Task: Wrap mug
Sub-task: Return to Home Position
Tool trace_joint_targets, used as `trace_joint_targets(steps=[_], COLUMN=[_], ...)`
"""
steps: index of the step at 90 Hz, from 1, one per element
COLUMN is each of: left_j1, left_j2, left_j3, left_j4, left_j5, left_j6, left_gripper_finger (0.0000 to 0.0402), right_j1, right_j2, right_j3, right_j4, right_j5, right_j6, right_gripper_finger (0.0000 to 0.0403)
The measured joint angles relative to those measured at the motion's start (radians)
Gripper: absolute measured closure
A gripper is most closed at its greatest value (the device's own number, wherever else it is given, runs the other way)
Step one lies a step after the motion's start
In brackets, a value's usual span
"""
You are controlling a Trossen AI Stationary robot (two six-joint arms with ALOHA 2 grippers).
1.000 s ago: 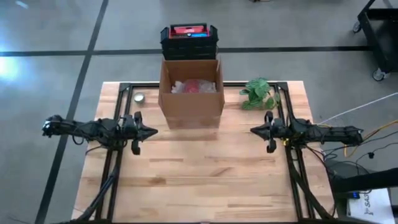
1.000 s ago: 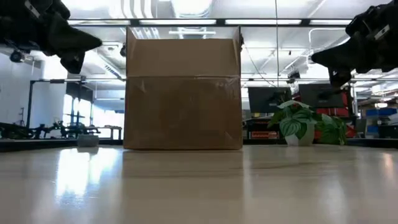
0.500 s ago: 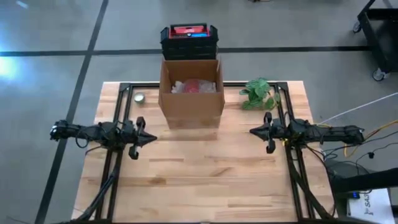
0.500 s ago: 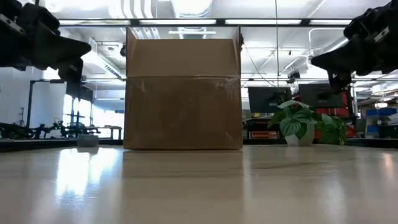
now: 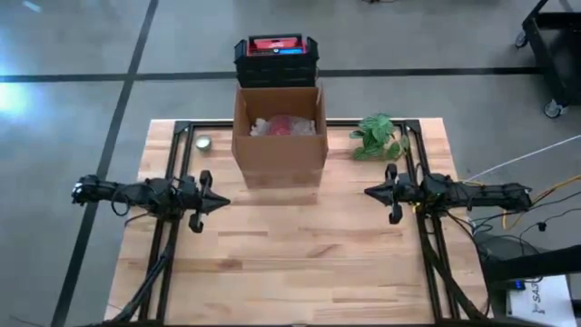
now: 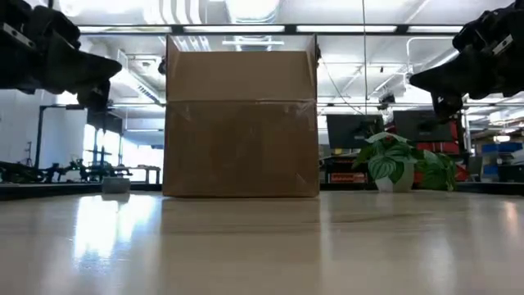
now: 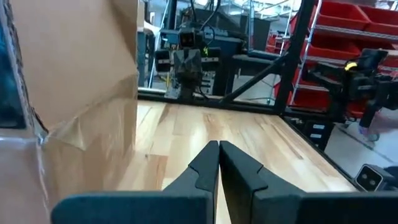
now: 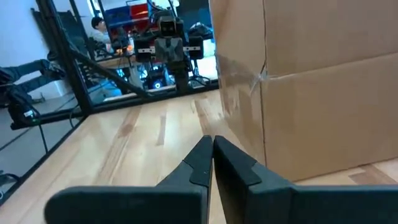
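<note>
Both jaws: left gripper (image 5: 223,202), right gripper (image 5: 369,192) clenched, empty.
Box (image 5: 278,153): a stray swing could shove it; mug (image 5: 283,125) seemingly loose.

The left gripper (image 5: 224,203) sits slightly farther toward 6 o'clock than a second ago, a bit more apart from the cardboard box (image 5: 278,154); its arm lies more bent, the gripper pointing toward 4 o'clock.
</note>
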Motion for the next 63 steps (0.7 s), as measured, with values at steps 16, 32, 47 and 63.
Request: trace_joint_targets(steps=[16,32,47,63], left_j1=[0.0,0.0,0.0,0.0], left_j2=[0.03,0.062,0.092,0.126], left_j3=[0.0,0.001,0.002,0.002], left_j4=[0.0,0.001,0.002,0.004], left_j5=[0.0,0.0,0.0,0.001], left_j6=[-0.002,-0.002,-0.002,-0.002], left_gripper_finger=[0.0402,0.0402,0.0402,0.0402], right_j1=[0.0,0.0,0.0,0.0], right_j2=[0.0,0.0,0.0,0.0], right_j3=[0.0,0.0,0.0,0.0], right_j4=[0.0,0.002,0.002,0.003], right_j5=[0.0,0.0,0.0,0.0], right_j6=[0.0,0.0,0.0,0.0], right_gripper_finger=[0.0403,0.0403,0.0403,0.0403])
